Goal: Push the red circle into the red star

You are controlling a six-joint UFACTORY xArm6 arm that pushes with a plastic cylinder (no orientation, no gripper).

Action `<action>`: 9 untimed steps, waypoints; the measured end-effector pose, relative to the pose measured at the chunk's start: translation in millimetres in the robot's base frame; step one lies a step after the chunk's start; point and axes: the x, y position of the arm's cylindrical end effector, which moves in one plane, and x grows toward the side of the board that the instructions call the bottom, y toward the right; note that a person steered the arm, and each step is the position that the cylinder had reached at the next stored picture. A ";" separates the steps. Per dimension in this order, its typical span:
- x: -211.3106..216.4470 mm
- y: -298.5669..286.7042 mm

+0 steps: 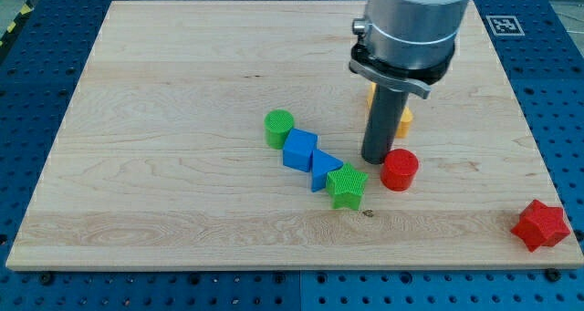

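Red circle [399,170] is found just to the lower right of my tip [375,159], touching it or very nearly so; the rod stands upright on the circle's upper-left side. No jaws are carried by this arm, so nothing is grasped or released: only the rod's lower end bears on the blocks.

Just left of the circle, and apart from it by a small gap, the green star [347,185] is seen, with the blue triangle [321,169] and the blue cube [298,150] set against one another in a slanting row toward the view's upper left, and the green cylinder [279,129] at the row's upper end. Behind the rod, two yellow blocks [404,120] are mostly hidden; their shapes cannot be made out.

The red star [540,225] lies well apart from the circle, near the lower right corner of the table [164,92], close to its edge.

The task is judged to be at an early stage: the circle is clear of the cluster, with open wood between it and the star, but most of the travel toward the view's lower right is left. A push from the upper-left side appears well suited, though care near the table's edge would be needed so the star is not knocked off.
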 end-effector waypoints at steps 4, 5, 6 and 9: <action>29.0 1.9; 33.3 1.9; 42.5 4.6; 59.7 61.0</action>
